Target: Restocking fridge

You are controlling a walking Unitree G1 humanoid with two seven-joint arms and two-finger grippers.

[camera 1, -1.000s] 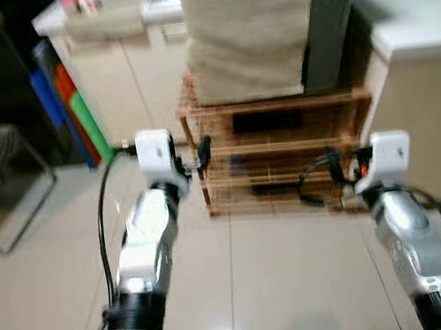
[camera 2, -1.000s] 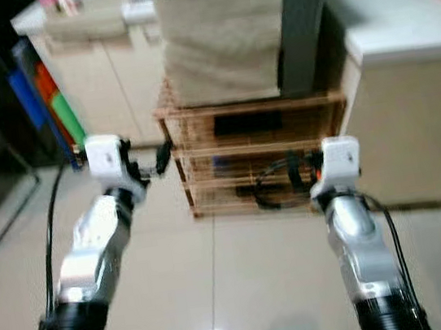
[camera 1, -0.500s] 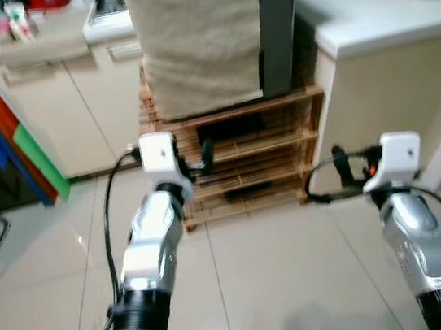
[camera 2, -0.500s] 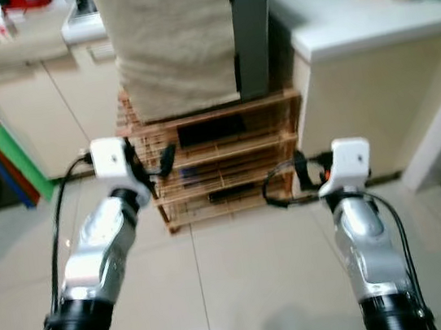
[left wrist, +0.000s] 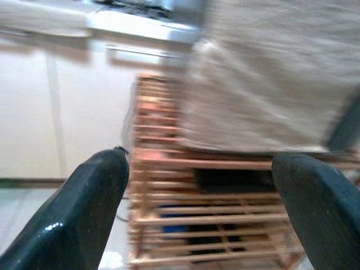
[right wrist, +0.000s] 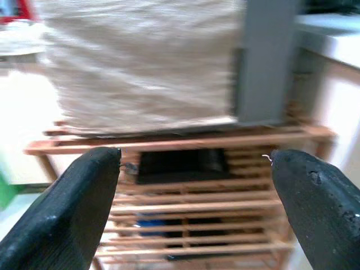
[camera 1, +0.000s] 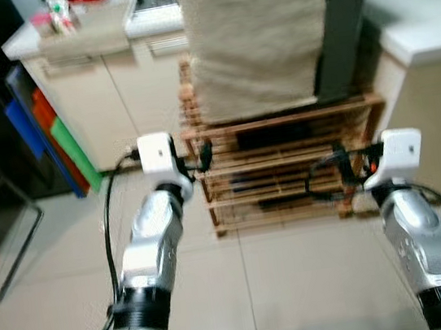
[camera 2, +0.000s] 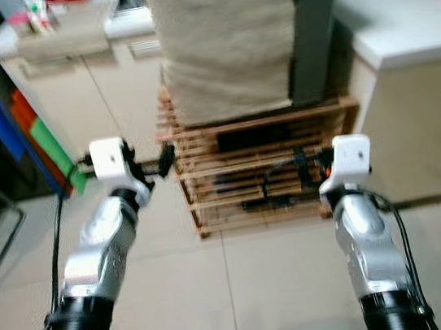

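A slatted wooden rack (camera 1: pixel 286 164) stands on the pale tiled floor (camera 1: pixel 51 304), carrying a large block draped in beige cloth (camera 1: pixel 256 37). Both arms are raised toward the rack: the left gripper (left wrist: pixel 197 225) hangs before its left end, the right gripper (right wrist: pixel 197 219) before its right end, each with jaws spread wide and empty. A white worktop (camera 1: pixel 420 10) lies right of the rack, cream cabinets (camera 1: pixel 137 95) to its left. The fridge cannot be made out.
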